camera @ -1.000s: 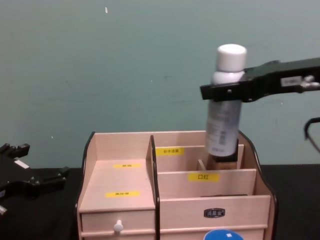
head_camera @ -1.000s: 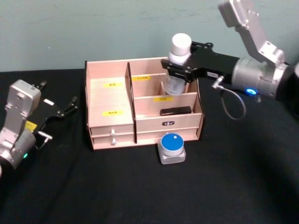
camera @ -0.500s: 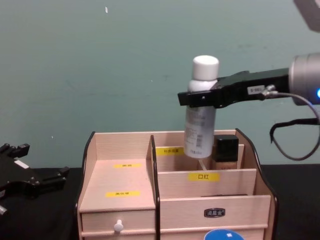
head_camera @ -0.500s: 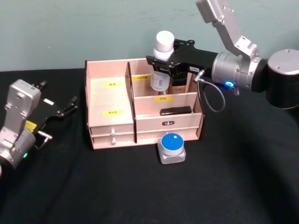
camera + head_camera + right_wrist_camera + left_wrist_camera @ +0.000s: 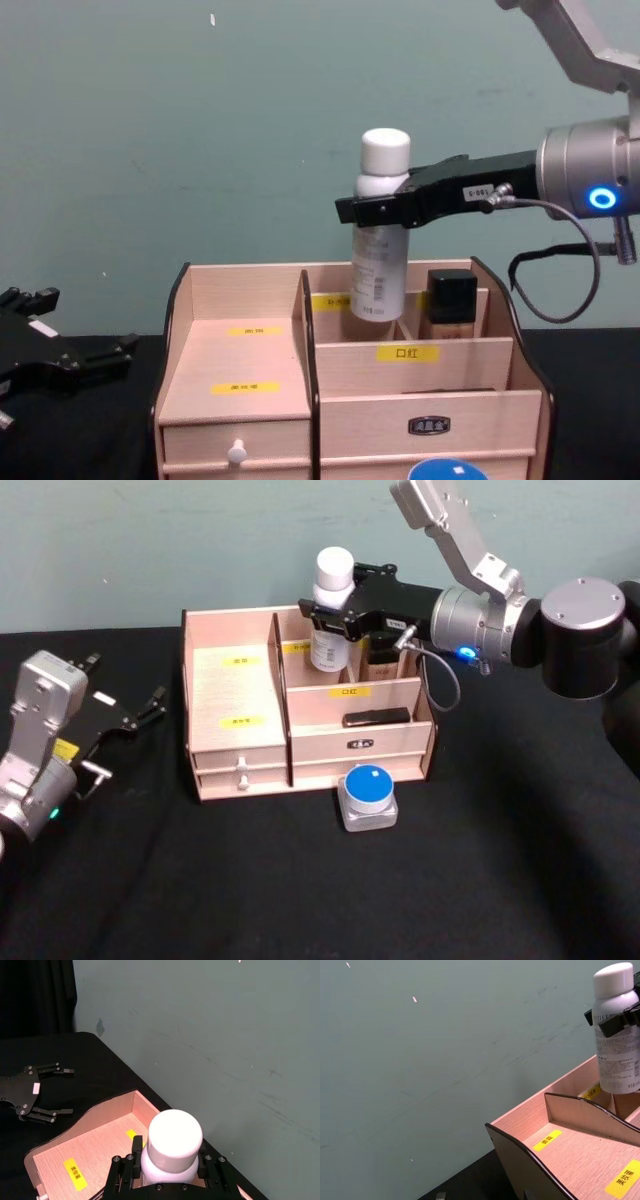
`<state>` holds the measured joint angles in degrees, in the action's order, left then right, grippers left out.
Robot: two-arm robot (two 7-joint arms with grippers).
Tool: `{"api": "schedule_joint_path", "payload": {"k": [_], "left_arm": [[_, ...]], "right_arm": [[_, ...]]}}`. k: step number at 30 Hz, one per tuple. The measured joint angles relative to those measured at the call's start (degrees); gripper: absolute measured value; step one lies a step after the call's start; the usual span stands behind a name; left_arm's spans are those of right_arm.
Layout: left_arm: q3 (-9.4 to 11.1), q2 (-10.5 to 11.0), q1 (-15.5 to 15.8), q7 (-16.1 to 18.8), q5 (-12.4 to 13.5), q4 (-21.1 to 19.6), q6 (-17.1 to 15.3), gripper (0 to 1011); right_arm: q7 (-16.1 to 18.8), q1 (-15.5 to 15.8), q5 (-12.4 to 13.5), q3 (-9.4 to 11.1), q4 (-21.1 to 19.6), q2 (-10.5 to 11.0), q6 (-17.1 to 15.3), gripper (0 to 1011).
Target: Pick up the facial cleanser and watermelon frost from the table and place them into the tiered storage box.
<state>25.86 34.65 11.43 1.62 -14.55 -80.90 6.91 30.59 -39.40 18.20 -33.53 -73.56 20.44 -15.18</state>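
**Over the box's rear compartment: cleanser clamped in the right end effector**

Above the back tier of the tiered storage box [image 5: 235, 690], the right end effector [image 5: 330, 615] reaches in from the right, its fingers clamped on the facial cleanser [image 5: 378, 270] just under the white cap. The bottle hangs nearly upright. Its base dips below the box's back rim, into the rear compartment just right of the tall middle divider. A dark-capped bottle [image 5: 450, 305] stands in the neighbouring rear slot, and a flat black item [image 5: 375, 718] lies on the tier below. On the black tabletop [image 5: 300, 880], just in front of the box, sits the blue-lidded watermelon frost [image 5: 368, 795]. Well to the left, the left end effector [image 5: 59, 1091] rests with its fingers apart, holding nothing.
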Motion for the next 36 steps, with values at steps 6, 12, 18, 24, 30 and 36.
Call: {"api": "schedule_joint_path", "payload": {"k": [6,12,18,24,30,36], "left_arm": [[0.0,0.0,0.0,0.0,0.0,0.0,0.0,1010],[0.0,0.0,0.0,0.0,0.0,0.0,0.0,1009],[0.0,0.0,0.0,0.0,0.0,0.0,0.0,1010],[0.0,0.0,0.0,0.0,0.0,0.0,0.0,1010],[0.0,0.0,0.0,0.0,0.0,0.0,0.0,1010],[0.0,0.0,0.0,0.0,0.0,0.0,0.0,1010]], "right_arm": [[0.5,-1.0,-0.6,-0.2,2.4,-1.0,1.1,604],[1.0,-1.7,-1.0,-0.3,4.4,-1.9,1.8,604],[1.3,-1.8,-1.3,-0.4,5.3,-2.4,2.0,604],[1.6,-1.4,-1.4,-0.5,5.2,-2.5,2.0,604],[1.8,-1.1,-1.5,-0.6,5.5,-2.6,2.0,604],[1.9,-0.8,-1.5,-0.7,6.1,-2.8,2.1,604]]}}
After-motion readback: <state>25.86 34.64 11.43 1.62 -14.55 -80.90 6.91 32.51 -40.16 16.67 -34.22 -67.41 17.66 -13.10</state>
